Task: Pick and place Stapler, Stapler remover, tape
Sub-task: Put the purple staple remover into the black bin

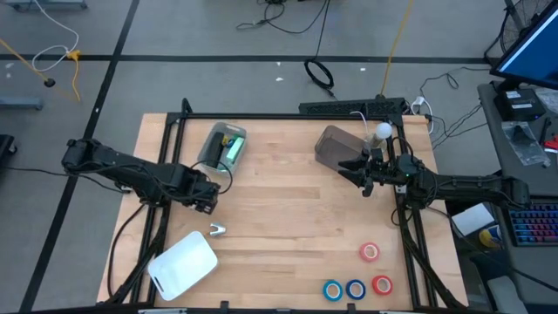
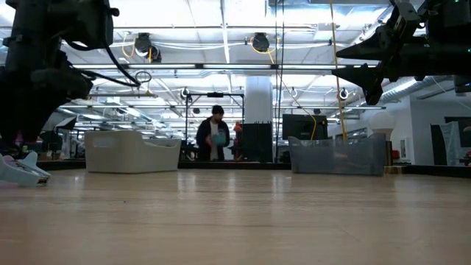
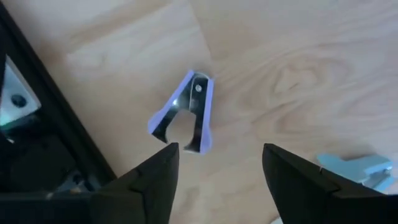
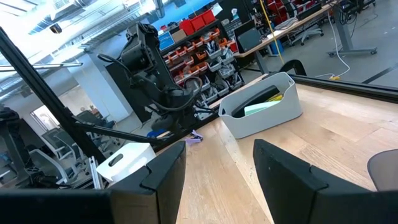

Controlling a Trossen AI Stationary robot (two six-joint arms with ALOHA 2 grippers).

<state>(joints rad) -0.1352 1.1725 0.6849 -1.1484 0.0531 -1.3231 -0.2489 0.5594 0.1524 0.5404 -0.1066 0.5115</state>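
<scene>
Silvery-lilac metal staple remover lying flat on pale wooden surface, just ahead of left claw, clear of both dark fingers; claw spread wide, holding nothing. From above, pale blue object just beside left claw, white box near. Four flat tape rolls, two red, two blue, close together at surface's right near corner. Grey bin with green stapler inside beyond. Right claw spread, empty, beside translucent grey bin.
</scene>
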